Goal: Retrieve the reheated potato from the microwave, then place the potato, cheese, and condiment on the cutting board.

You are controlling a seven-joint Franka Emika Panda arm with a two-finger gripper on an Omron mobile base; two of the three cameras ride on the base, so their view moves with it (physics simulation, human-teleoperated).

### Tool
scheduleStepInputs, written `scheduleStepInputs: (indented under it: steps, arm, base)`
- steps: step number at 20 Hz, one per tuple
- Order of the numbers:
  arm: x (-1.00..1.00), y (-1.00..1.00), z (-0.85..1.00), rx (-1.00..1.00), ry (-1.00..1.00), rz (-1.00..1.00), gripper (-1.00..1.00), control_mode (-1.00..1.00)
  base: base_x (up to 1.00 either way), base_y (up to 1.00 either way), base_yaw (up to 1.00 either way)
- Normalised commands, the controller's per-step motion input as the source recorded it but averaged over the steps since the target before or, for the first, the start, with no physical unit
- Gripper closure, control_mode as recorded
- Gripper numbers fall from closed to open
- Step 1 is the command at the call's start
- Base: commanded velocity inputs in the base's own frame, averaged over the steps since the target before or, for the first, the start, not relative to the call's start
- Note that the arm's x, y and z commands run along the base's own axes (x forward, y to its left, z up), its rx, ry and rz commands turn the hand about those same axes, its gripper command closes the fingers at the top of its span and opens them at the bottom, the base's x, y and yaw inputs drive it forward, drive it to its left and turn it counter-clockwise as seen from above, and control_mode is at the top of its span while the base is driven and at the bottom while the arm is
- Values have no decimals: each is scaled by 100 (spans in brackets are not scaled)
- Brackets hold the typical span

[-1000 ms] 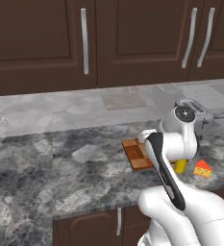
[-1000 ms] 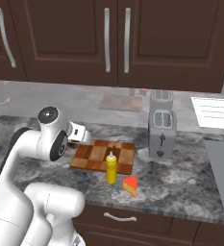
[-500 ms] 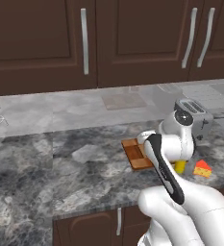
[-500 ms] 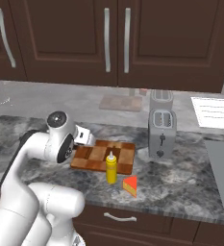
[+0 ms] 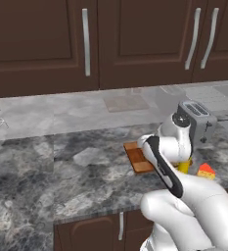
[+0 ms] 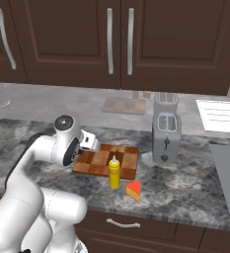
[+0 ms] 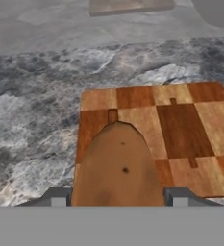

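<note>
In the hand view, my gripper (image 7: 118,197) is shut on the brown potato (image 7: 117,168), which sits between the two grey fingertips (image 7: 58,197). The potato hangs over the near left part of the checkered cutting board (image 7: 180,125). From the right base the board (image 6: 126,157) lies on the counter just right of my hand. The yellow condiment bottle (image 6: 114,173) stands at the board's front edge, and the orange cheese wedge (image 6: 134,191) lies on the counter beside it. From the left base my arm hides much of the board and part of the bottle, but most of the cheese shows. The microwave is out of view.
A silver toaster (image 6: 166,133) stands right of the board. A flat grey slab (image 6: 124,105) lies near the back wall. A white sheet (image 6: 220,116) sits at the far right. Dark cabinets hang above, and the counter's front edge runs close to the cheese.
My arm has swung a little further toward the cutting board, carrying the potato. The bottle, cheese and board have stayed put.
</note>
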Motion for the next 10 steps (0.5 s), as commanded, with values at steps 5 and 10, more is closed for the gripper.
scheduleStepInputs:
  steps: [5, 10]
  arm:
    - [32, 0, -22, 0, 1, 0, 100, -100]
    - [28, 3, -29, 0, 0, 0, 100, -100]
  base:
    - [0, 0, 0]
    - [0, 0, 0]
